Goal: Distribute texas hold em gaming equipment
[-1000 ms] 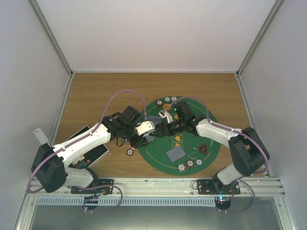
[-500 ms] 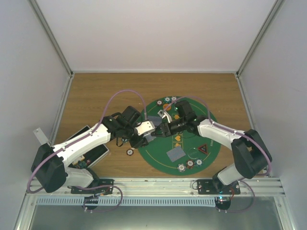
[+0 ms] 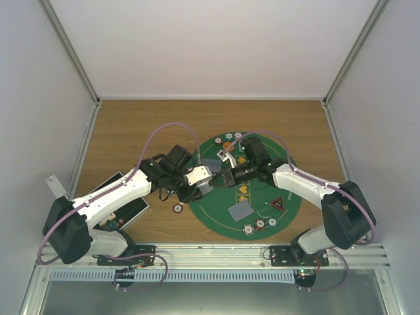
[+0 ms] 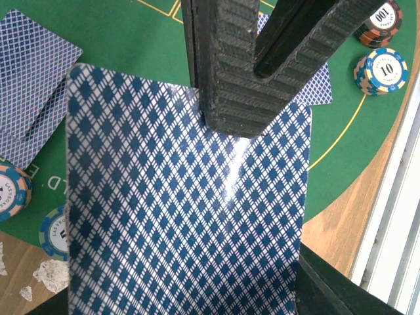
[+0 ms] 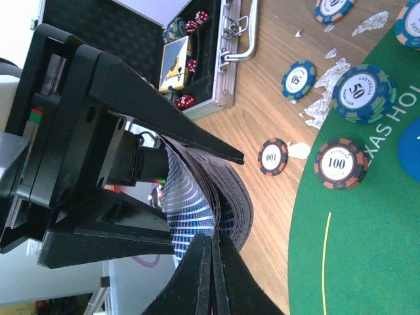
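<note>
The left fingers point(image 3: 205, 182) are clenched on the card stack point(image 5: 220, 203). The stack sits between the two fingers and is bowed outward. The card backs carry a blue diamond pattern.

The right fingers point(image 5: 211, 252) are pinched together on one edge of the outermost card point(image 4: 184, 216) of that stack. One ribbed finger lies flat against the card back. The two sets of fingers meet tip to tip above the left part of the green mat point(image 3: 213, 213), with the card spanning between them.

Below the fingers, left wrist view:
- Two loose cards point(image 4: 33, 85) lie overlapping on the mat, left of the held card.
- A "10" chip stack point(image 4: 380, 71) and a dark "100" chip stack point(image 4: 377, 20) lie on the mat to the upper right of the right fingers.

Beside the right fingers, right wrist view:
- A red "100" chip stack point(image 5: 340, 163) lies at the mat rim.
- A black chip point(image 5: 272, 157) lies just off the mat on the wooden surface point(image 5: 262, 111).
- A green "50" chip stack point(image 5: 363, 93) sits at the mat rim, and a single blue "50" chip point(image 5: 298, 79) lies on the surface.

Beyond the left fingers, the open case point(image 5: 216, 65) rests on the surface with red dice point(image 5: 186, 102) inside.
</note>
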Action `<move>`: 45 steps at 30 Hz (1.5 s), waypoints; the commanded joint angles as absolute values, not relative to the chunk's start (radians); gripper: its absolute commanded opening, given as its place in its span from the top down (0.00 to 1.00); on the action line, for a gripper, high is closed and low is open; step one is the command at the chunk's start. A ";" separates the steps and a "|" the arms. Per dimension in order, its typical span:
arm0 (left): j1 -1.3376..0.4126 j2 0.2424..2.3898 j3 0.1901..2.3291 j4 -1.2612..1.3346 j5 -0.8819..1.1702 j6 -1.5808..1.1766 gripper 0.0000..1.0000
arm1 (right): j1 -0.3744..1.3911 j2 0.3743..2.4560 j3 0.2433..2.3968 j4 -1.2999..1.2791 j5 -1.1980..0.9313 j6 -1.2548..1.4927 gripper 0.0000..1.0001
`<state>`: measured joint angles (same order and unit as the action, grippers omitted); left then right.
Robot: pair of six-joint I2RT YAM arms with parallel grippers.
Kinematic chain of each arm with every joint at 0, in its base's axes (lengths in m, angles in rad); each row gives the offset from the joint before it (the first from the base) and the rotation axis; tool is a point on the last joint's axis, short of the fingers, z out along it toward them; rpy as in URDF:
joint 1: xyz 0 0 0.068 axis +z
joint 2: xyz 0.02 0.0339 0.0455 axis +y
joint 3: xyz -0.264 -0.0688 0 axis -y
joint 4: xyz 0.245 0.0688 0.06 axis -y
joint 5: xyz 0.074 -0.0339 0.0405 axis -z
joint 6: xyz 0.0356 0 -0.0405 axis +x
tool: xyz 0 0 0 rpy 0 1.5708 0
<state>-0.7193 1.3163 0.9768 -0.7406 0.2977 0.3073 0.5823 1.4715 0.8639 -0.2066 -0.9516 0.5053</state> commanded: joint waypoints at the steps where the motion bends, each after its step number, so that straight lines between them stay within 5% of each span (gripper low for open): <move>1: -0.723 1.307 0.988 -0.706 0.305 0.317 0.47 | 0.572 1.437 0.880 -0.226 -0.943 0.506 0.99; 24: -0.708 1.308 1.002 -0.713 0.284 0.316 0.47 | 0.161 1.223 0.806 -0.431 -0.828 0.507 0.99; 35: -0.694 1.303 1.010 -0.717 0.267 0.301 0.47 | -0.083 1.498 0.928 -0.482 -0.793 0.384 0.99; 45: -0.678 1.294 0.989 -0.696 0.291 0.281 0.47 | -0.121 1.810 1.178 -0.548 -0.857 0.296 0.99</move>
<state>-0.6823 1.3170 0.9787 -0.7414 0.2653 0.2989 -0.1089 1.7321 1.1065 -0.5030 -0.8028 0.3534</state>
